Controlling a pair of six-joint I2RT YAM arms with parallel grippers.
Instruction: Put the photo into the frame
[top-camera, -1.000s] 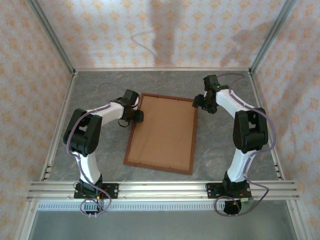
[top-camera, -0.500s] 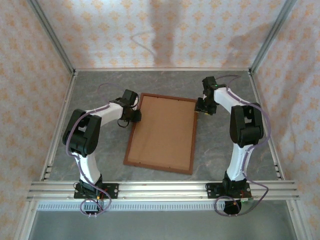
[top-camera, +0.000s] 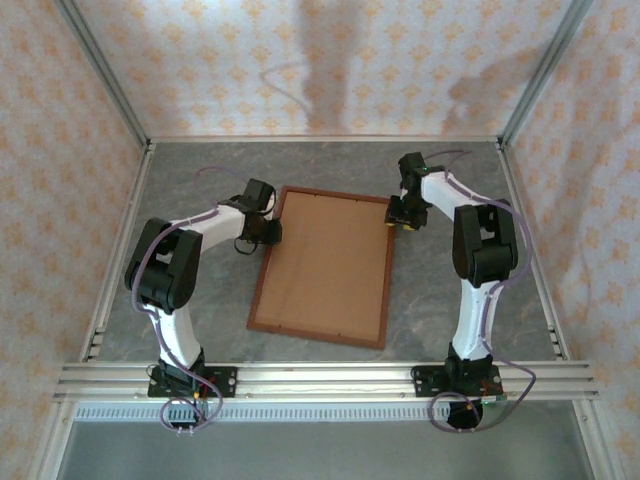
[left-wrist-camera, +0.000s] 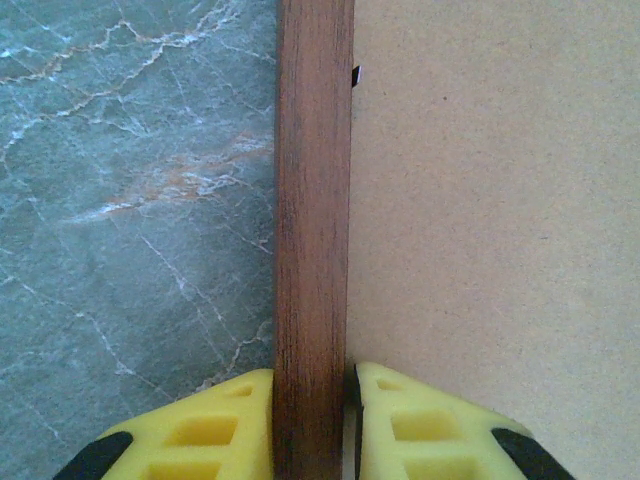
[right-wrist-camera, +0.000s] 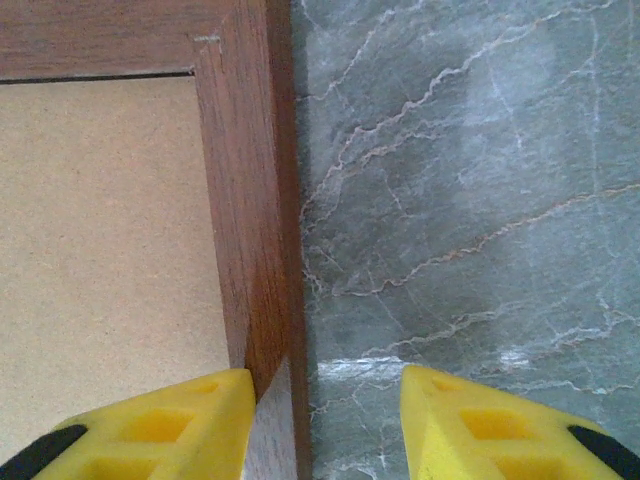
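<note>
You've got the left gripper (left-wrist-camera: 313, 405) pinched on the frame (left-wrist-camera: 313, 200), with the rail running straight ahead between its fingers. The right gripper (right-wrist-camera: 322, 400) straddles the opposite rail, jaws part-open: inner finger over the backing board (right-wrist-camera: 100, 250), outer finger off the wood. Looks like the frame-grab step. Next, close the right and lift level.

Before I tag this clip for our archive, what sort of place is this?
Likely a robot test cell: aluminium rails edge a marble-look table, wallpaper-patterned panels box it in, and the left arm and right arm are bolted on.
</note>
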